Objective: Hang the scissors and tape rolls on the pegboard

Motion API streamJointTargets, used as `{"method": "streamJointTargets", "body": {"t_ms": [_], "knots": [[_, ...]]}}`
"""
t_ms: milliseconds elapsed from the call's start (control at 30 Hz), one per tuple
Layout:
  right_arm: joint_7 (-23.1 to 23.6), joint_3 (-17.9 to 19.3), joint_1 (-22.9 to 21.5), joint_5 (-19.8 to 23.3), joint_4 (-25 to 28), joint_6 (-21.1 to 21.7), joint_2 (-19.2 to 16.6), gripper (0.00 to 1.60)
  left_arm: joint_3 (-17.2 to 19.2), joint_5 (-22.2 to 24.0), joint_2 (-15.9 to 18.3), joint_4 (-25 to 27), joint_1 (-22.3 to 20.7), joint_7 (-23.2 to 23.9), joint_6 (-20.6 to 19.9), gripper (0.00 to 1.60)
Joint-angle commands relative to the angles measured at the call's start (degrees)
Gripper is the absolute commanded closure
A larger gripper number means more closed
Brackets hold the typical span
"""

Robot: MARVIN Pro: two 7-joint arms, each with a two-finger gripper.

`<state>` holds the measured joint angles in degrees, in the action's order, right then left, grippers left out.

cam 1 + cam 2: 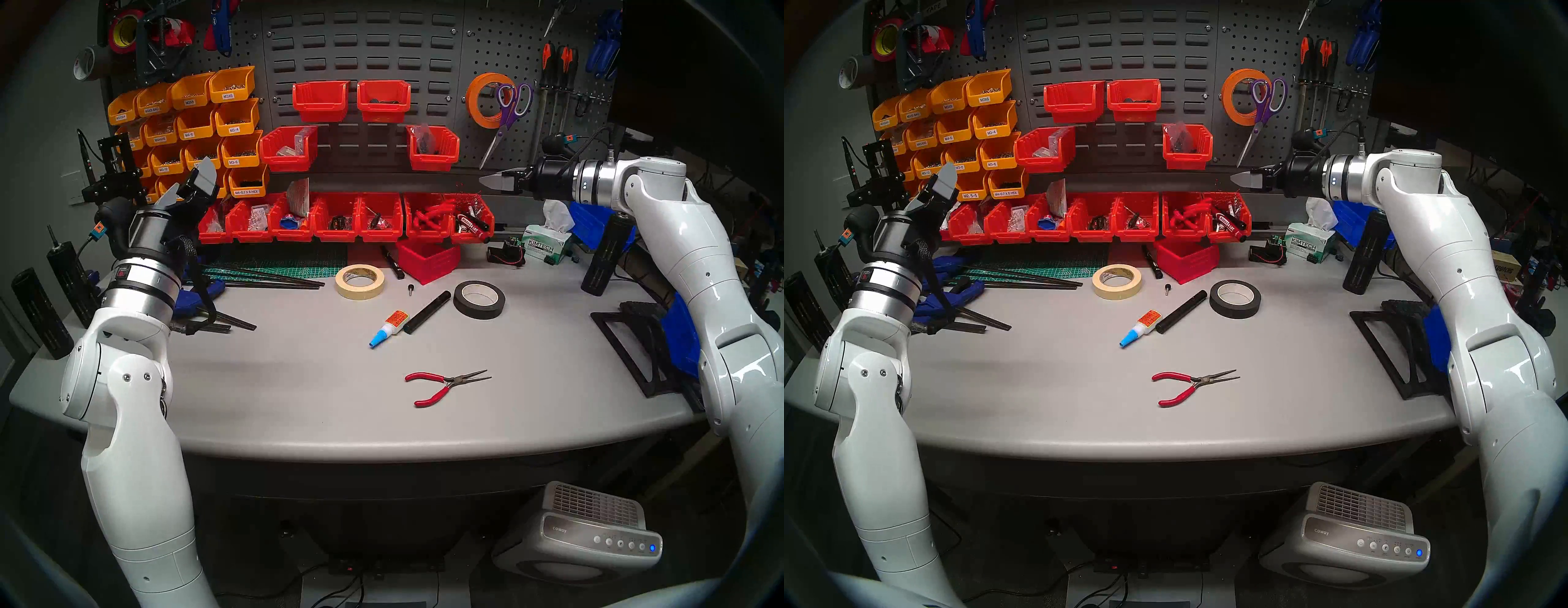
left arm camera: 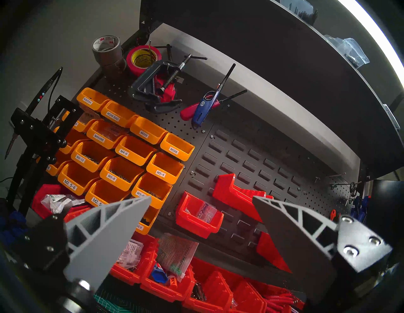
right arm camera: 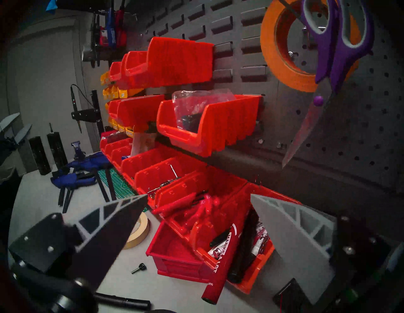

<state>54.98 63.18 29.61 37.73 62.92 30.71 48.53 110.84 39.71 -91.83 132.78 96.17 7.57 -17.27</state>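
In the right wrist view the top edge cuts off the orange tape roll and the scissors handles. The hook behind them cannot be made out. The right fingers hide part of the cream tape roll.

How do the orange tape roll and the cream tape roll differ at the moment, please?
The orange tape roll hangs upright on the pegboard, with the scissors in front of it; the cream tape roll lies flat on the table, not yet hung. The orange one looks wider across. Both are open rings, and neither gripper touches them.
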Motion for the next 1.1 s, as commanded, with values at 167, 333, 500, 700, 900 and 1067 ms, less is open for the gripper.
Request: {"method": "streamJointTargets", "body": {"t_ms": [167,333,500,700,900,1067], "knots": [[2.11,3.27,5.35,3.09,10.67,1.69,-5.63,0.00,-0.58,0.30,0.69,2.49,-0.27,1.02,0.14,0.00],[2.91,3.60,7.31,3.82,13.41,1.88,-6.17,0.00,-0.51,0.34,0.86,2.38,-0.03,1.11,0.16,0.00],[3.20,3.74,9.67,4.14,17.69,1.74,-6.88,0.00,-0.55,0.46,1.06,2.42,0.02,1.26,0.14,0.00],[3.12,4.44,12.24,5.07,22.80,1.15,-7.07,0.00,-0.57,0.60,1.19,2.17,0.22,1.32,0.11,0.00],[2.40,4.83,14.10,4.90,26.82,-0.13,-7.28,0.00,-0.64,0.74,1.36,2.11,0.27,1.37,0.01,0.00],[0.64,5.48,16.99,4.95,31.51,-0.74,-8.16,0.00,-0.79,0.88,1.59,2.08,0.36,1.51,-0.14,0.00]]}}
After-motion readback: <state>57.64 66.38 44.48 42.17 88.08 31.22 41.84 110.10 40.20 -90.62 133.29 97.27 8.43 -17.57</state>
